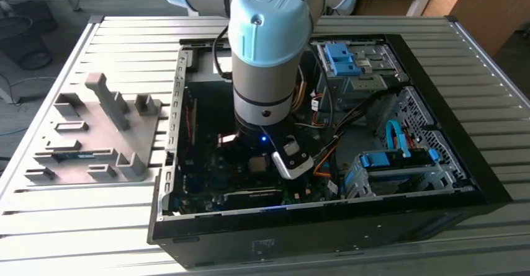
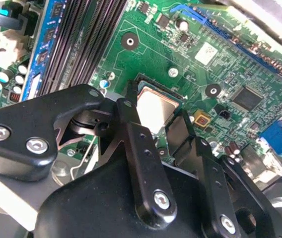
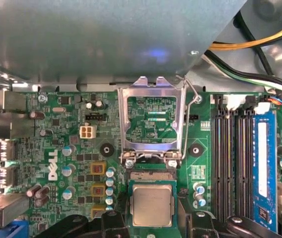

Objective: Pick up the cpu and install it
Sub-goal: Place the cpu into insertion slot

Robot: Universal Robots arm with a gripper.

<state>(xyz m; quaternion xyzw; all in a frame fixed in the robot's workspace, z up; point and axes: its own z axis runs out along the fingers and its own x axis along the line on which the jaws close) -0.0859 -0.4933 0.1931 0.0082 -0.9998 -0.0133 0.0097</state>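
Observation:
The cpu [image 2: 155, 106] is a small square chip with a dull silver top. It sits between my gripper's [image 2: 153, 116] two black fingers [image 2: 131, 134], which close on its two opposite sides. In the first wrist view the cpu [image 3: 152, 206] hangs just over the motherboard socket [image 3: 151, 175], and a strip of socket contacts shows beyond its edge. The socket's metal load plate [image 3: 153, 121] stands flipped open, with its lever [image 3: 188, 124] raised. In the exterior view my arm [image 1: 263, 71] reaches straight down into the open PC case [image 1: 463, 183].
Black memory slots [image 3: 230, 163] and a blue memory module [image 3: 263, 163] run beside the socket. Orange and yellow cables [image 1: 331, 146] and a drive cage with blue latches [image 1: 398, 158] fill the case's exterior-view right. A grey parts fixture [image 1: 91, 133] lies outside, to the exterior view's left.

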